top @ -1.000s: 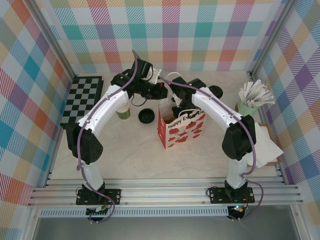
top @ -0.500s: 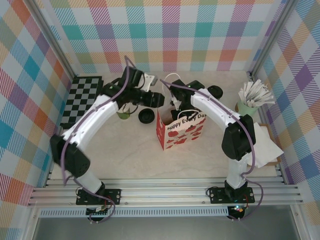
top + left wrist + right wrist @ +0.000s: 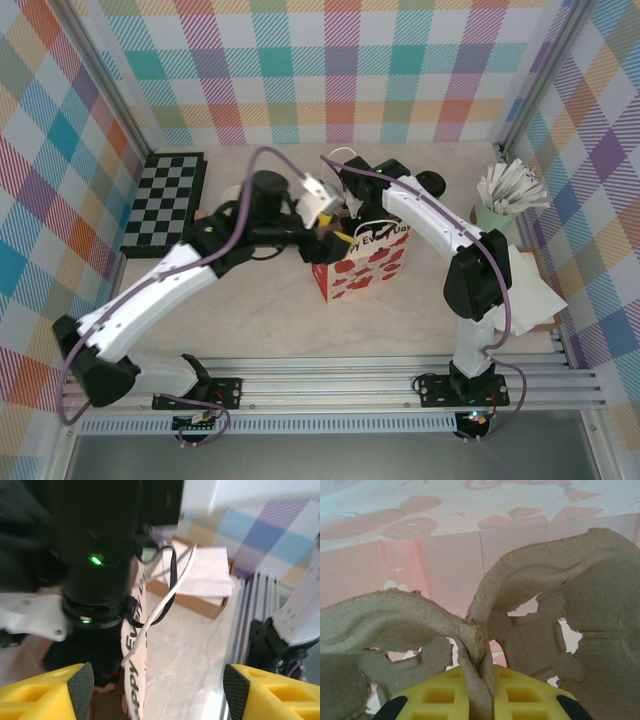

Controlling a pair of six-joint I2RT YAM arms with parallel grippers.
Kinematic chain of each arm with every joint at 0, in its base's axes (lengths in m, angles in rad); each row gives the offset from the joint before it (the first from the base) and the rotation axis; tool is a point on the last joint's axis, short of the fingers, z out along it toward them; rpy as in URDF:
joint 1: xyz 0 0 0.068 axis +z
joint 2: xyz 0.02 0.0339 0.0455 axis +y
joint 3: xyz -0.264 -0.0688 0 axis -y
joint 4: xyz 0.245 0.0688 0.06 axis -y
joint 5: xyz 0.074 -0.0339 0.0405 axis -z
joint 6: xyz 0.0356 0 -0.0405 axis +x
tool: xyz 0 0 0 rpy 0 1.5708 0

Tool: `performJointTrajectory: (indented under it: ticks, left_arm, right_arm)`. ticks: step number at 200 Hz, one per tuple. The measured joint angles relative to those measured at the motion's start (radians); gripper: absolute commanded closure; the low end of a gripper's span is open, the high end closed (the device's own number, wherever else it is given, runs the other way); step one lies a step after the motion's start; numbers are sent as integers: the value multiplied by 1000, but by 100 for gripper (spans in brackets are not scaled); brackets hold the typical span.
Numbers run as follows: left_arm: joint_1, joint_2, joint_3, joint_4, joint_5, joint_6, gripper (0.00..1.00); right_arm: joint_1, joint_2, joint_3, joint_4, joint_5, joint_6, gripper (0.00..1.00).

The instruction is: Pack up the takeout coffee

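**A:** What is the setting?

**B:** A pale table (image 3: 260,310) walled in bright plaid. A red-and-white paper bag (image 3: 370,265) stands upright at its middle, and both arms reach to the bag's mouth.

**A:** And the grippers?

**B:** The left gripper (image 3: 335,238) hovers at the bag's left edge, yellow jaws spread wide, gripping nothing. The right gripper (image 3: 481,677), inside the bag, pinches the centre ridge of a brown pulp cup carrier (image 3: 580,615).

**A:** The takeout coffee?

**B:** Its place cannot be told. A round black shape (image 3: 432,183) sits beyond the bag.

Left gripper (image 3: 333,238) swung to the bag (image 3: 375,265), opened.
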State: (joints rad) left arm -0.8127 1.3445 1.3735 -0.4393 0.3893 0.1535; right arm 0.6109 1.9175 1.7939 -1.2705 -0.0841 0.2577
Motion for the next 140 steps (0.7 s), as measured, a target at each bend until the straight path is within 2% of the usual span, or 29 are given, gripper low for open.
performJointTrajectory:
  ticks: [29, 48, 79, 87, 99, 106, 123, 140]
  left_arm:
    - [-33, 67, -110, 154, -37, 68, 39]
    - [-36, 72, -130, 225, -63, 102, 48]
    - [-36, 72, -130, 328, -52, 124, 51]
    - [-36, 72, -130, 346, -45, 124, 57]
    - [-36, 72, -130, 370, -31, 125, 78]
    - [-36, 72, -130, 379, -22, 123, 87]
    - [-36, 72, -129, 389, 9, 119, 97]
    - [-36, 72, -126, 382, 46, 128, 100]
  right_arm:
    - [0, 0, 0, 8, 0, 3, 100]
    - [0, 0, 0, 13, 0, 6, 100]
    - [0, -2, 0, 14, -1, 15, 100]
    - [0, -2, 2, 14, -4, 15, 100]
    - [0, -2, 5, 14, -7, 16, 100]
    - [0, -2, 9, 13, -7, 16, 100]
    - [0, -2, 22, 13, -7, 16, 100]
    - [0, -2, 37, 13, -7, 19, 100]
